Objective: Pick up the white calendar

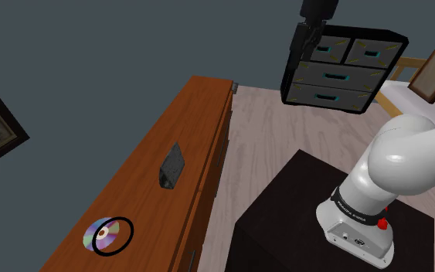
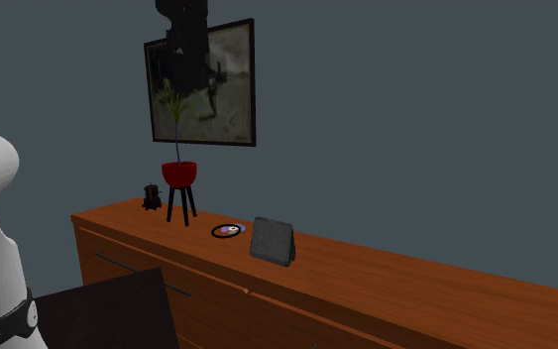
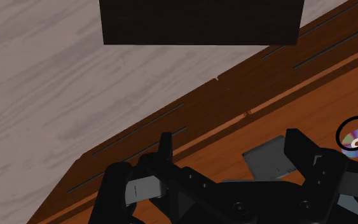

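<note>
The calendar (image 1: 172,166) is a small grey card that stands upright like a tent on the long brown wooden sideboard (image 1: 142,154). It also shows in the second exterior view (image 2: 272,241), near the middle of the sideboard top. My black gripper (image 1: 303,48) hangs high in the air, far above the sideboard and well away from the calendar (image 3: 269,159). In the wrist view the gripper (image 3: 231,149) is open, its two fingers stand wide apart with nothing between them, and the calendar lies far below, close to one finger's line. The gripper (image 2: 182,50) is up in front of the wall picture.
A shiny disc in a black ring (image 1: 107,236) lies on the sideboard beside the calendar. Further along stand a plant in a red pot (image 2: 178,176) on black legs and a small dark object (image 2: 152,196). A framed picture (image 2: 202,84) hangs above. A dark chest of drawers (image 1: 339,69) stands across the floor.
</note>
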Robot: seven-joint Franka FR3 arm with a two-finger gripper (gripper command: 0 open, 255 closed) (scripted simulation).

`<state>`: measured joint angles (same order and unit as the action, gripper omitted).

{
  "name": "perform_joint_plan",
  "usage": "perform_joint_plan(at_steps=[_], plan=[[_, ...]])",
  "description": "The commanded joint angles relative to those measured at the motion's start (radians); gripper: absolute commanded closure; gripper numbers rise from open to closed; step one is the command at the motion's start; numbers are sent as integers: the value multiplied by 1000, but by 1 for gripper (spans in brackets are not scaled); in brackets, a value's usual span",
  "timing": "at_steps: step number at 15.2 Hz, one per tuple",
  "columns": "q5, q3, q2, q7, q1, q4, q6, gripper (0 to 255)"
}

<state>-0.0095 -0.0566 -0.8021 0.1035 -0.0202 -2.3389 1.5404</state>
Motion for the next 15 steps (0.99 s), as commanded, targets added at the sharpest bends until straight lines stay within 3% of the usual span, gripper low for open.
perform_joint_plan(at_steps=[1, 8, 15], plan=[[0, 0, 0, 0, 0, 0, 0, 0], [104, 121, 93, -248, -10, -105, 199, 0], [184, 237, 274, -483, -20, -130, 416, 0]])
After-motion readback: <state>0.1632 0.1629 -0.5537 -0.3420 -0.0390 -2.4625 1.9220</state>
